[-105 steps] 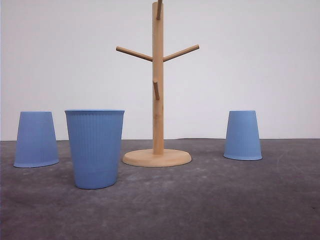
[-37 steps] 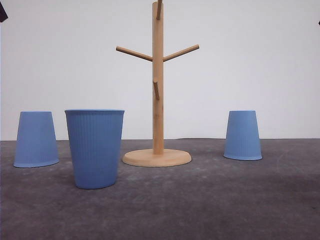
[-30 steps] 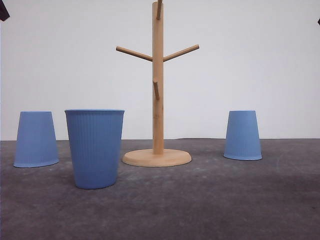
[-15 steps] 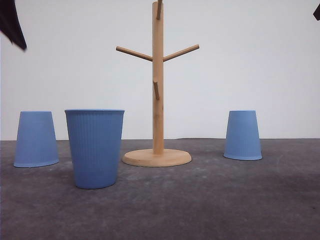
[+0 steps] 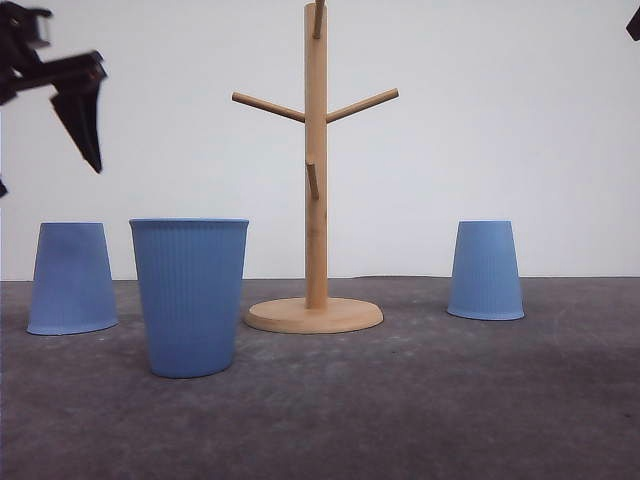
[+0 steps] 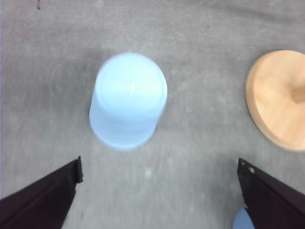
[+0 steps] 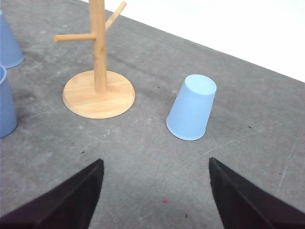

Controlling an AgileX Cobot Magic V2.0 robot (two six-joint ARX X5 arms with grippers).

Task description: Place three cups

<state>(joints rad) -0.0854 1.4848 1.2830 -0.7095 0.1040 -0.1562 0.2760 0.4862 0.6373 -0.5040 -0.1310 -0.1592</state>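
Evenly ribbed, light-blue cups (image 5: 190,297): two upturned, one upright.

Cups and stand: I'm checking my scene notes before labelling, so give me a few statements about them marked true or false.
1. The left cup stands upside down. True.
2. The middle cup is upside down too. False: it stands upright, mouth up.
3. A cup hangs on the stand. False: its pegs are bare.
4. The left gripper is open above the left cup. True.
5. The right cup lies on its side. False: it stands upside down on the table.
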